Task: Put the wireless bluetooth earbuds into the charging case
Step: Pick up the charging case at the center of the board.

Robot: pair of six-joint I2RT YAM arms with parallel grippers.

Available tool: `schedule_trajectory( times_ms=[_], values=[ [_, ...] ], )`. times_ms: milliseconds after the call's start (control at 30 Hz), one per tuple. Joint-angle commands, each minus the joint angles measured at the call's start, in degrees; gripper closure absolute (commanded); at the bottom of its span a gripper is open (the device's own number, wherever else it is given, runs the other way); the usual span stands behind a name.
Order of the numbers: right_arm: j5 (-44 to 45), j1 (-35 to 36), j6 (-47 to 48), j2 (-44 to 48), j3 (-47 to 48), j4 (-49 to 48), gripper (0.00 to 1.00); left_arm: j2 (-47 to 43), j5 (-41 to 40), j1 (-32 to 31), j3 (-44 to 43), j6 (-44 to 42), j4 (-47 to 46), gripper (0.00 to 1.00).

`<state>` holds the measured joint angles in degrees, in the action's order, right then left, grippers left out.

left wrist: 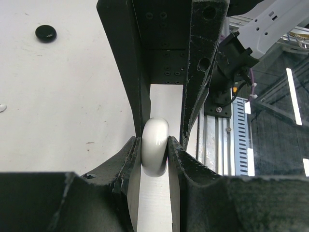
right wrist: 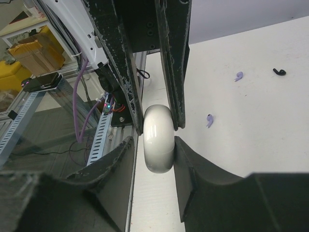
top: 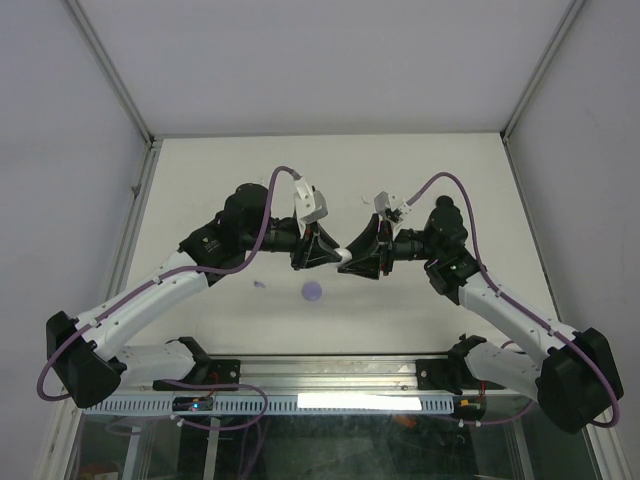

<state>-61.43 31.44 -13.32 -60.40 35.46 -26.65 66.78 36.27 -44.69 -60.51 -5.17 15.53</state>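
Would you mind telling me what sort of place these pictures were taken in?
Most likely a robotics lab test cell: a left arm and a right arm bolted to an aluminium rail, a white table walled by plain panels, and slotted cable ducting.
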Motion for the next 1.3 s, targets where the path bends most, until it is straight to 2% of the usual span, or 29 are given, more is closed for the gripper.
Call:
schedule_trajectory(
  times_ms=[0,567,1000,1267],
  values=[
    [-1.31,0.47,0.73,0.59,1.6,-1.81,0.61,-1.74,-0.24,-0.51,-2.5,-1.42,-0.74,1.0],
    [0.44,0.44,-1.7,1.47,-1.22,-6.28,0.61,-2.98,-0.96,-0.58,-1.78,-1.51,-0.81,1.0],
    [0.26,0.46,-4.66,1.8,-1.6,-10.32,0.65,-2.19,-0.85,-1.25,-1.57,-1.77,-1.03,1.0],
    [0.28,0.41,-4.4,1.67,-2.3,-10.26,0.83,-2.91,-1.64,-1.29,-1.57,-1.71,-1.03,1.0]
  ],
)
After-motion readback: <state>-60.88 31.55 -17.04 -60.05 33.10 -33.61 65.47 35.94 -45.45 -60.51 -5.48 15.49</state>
